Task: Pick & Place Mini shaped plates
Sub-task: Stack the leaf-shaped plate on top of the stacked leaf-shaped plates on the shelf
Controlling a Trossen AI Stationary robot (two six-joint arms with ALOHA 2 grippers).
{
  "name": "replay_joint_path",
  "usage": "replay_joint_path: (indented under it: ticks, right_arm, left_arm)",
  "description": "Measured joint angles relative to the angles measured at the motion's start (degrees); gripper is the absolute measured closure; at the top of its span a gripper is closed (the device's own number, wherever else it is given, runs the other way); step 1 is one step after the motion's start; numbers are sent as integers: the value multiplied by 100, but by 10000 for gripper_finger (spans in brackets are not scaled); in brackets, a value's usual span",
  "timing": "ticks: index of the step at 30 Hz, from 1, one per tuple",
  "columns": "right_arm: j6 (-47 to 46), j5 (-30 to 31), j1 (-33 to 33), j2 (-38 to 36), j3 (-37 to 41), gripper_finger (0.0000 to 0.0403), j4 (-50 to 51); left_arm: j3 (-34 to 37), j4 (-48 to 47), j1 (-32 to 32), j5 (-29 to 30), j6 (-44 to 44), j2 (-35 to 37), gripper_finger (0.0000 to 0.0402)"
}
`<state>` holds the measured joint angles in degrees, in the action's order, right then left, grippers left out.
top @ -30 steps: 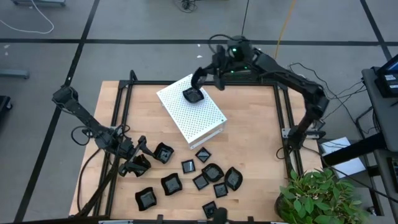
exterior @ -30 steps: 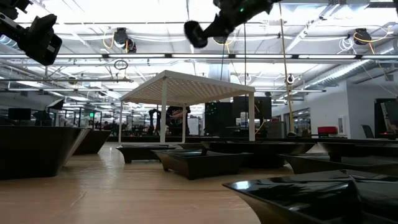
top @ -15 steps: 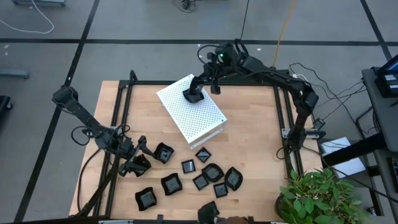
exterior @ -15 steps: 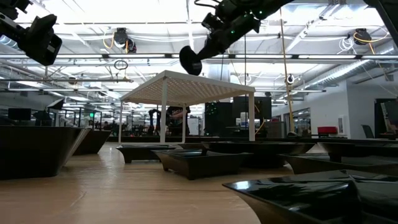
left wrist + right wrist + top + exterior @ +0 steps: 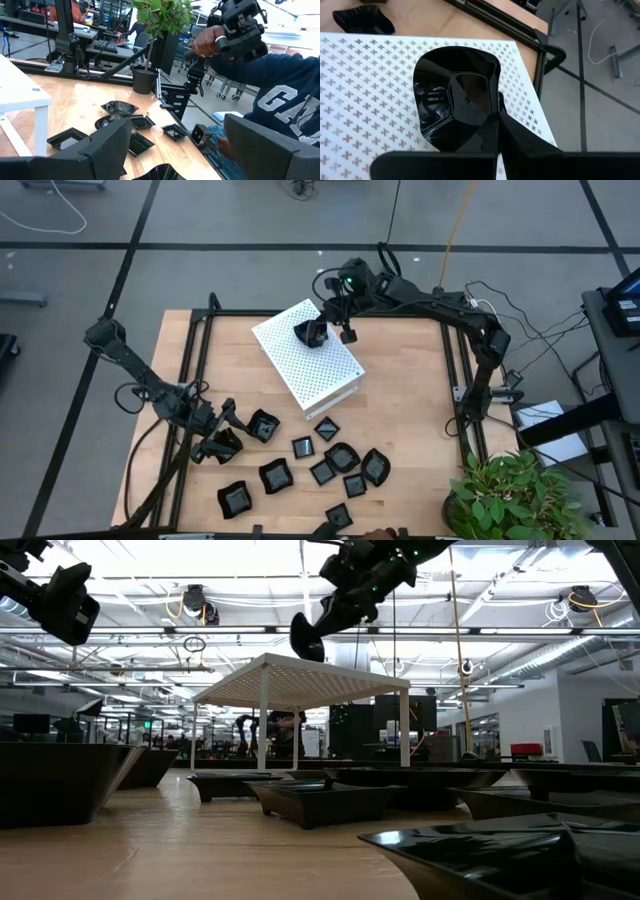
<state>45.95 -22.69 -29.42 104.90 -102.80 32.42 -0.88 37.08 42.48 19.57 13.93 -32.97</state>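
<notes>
Light comes from overhead ceiling fixtures [image 5: 300,580], which flare white in the low view and leave the room behind dim; the table [image 5: 400,360] is evenly bright from above, shadows short and soft; the glossy plate [image 5: 455,100] just ahead of the right gripper's jaws carries pale reflections; near dishes [image 5: 520,860] in the low view are blurred and dark; the left wrist view's near fingers [image 5: 107,150] are soft.

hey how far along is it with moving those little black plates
Done: nothing rests on the white box yet. In hand: the right pincer holds one mini plate above the box. Left: the rest of the plates lie on the table beside the left pincer, which waits raised.
</notes>
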Motion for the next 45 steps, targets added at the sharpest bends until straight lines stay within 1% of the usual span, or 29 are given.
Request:
replay_joint_path:
  ticks: [7, 10, 14, 20, 26, 28, 32, 36, 40, 45]
  right_arm:
    - [231, 137, -1, 0, 2, 399, -94]
    - [251, 332, 3, 0, 2, 386, -180]
    - [276, 346, -14, 0, 44, 366, -215]
    - [291, 371, -14, 0, 379, 337, -634]
    - [223, 823, 70, 2, 549, 319, -876]
    - [-54, 973, 118, 2, 547, 317, -920]
    - [-951, 1346, 279, -20, 546, 318, -832]
    - [-1480, 1361, 544, -258, 544, 317, -308]
    - [-1832, 1376, 981, -526, 544, 317, 422]
    - [-2414, 1383, 1688, -862, 544, 316, 1036]
  left_arm:
    - [0, -2, 0, 0, 0, -2, 78]
    - [2, -2, 0, 0, 0, 0, 78]
    - [1, -2, -2, 0, 0, -1, 78]
    - [0, -2, -2, 0, 0, -2, 78]
    - [1, 0, -1, 0, 0, 0, 78]
    - [0, -2, -2, 0, 0, 0, 78]
    - [0, 0, -2, 0, 0, 0, 78]
    - [2, -2, -2, 0, 0, -2, 78]
    - [0, -2, -2, 0, 0, -2, 78]
    - [0, 0, -2, 0, 0, 0, 78]
